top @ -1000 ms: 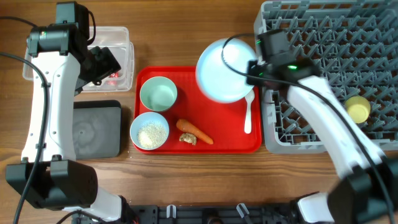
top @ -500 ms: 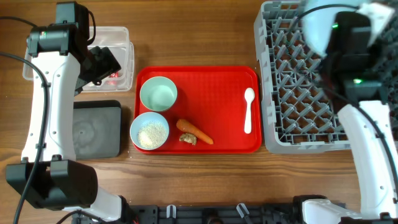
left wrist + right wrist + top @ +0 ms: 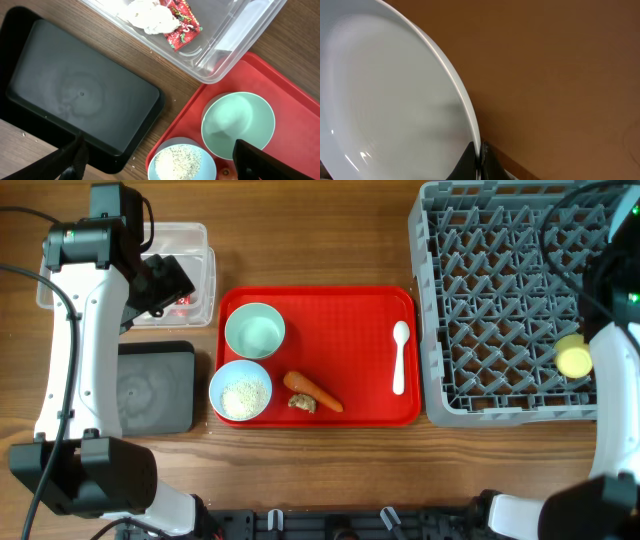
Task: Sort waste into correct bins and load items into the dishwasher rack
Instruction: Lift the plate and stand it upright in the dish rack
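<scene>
Right pincer (image 3: pixel 479 159) nipped together on the thin rim of the glossy pale blue plate (image 3: pixel 390 100); left pincer (image 3: pixel 159 152) spread wide, holding nothing.
Plate: smooth, round, fills the right wrist view against plain brown. Under the left pincer, nearest first: blue bowl of white rice grains (image 3: pixel 182 162), then the empty green bowl (image 3: pixel 238 124), both on the flat red tray (image 3: pixel 295 115). Beside it, the matte shallow black tray (image 3: pixel 75 95). Beyond, the clear tub (image 3: pixel 235 35) with the red snack wrapper (image 3: pixel 181 22) and crumpled napkin (image 3: pixel 150 15) inside. From overhead: orange carrot (image 3: pixel 312 390) touching a brown scrap (image 3: pixel 302 404), white spoon (image 3: pixel 399 358) at the tray's right. Grey pegged rack (image 3: pixel 490 300) on the right holds the yellow cup (image 3: pixel 573 357).
</scene>
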Motion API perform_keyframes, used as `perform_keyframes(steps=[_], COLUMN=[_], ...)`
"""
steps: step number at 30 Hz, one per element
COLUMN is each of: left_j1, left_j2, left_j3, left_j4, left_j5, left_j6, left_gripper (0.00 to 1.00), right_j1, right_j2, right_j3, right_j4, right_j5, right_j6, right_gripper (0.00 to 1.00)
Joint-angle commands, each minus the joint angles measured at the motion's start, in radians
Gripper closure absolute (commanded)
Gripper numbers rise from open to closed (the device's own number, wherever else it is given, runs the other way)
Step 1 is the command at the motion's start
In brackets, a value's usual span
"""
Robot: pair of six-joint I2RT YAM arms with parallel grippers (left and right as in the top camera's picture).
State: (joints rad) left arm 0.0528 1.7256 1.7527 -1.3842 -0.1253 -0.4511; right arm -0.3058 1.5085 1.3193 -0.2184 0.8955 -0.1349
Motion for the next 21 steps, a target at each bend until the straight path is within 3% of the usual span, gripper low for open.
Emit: perform_keyframes(steps=[1,21], left_j1=[0.004,0.004], left_j2=[-0.009,-0.009], left_j3=[0.007,0.007], left_j4=[0.002,0.002], left_j5=[0.006,0.017], left_j6=[-0.006,-0.006], left_gripper=[0.06,0.05], right_j1=[-0.036,-0.069], right_j2=[0.069,0.238], right_j3=[0.016,0.014], right_j4=[0.029,0.043], right_j5=[0.02,0.019], right_j6=[-0.105,-0.126], right_gripper=[0.96,0.96])
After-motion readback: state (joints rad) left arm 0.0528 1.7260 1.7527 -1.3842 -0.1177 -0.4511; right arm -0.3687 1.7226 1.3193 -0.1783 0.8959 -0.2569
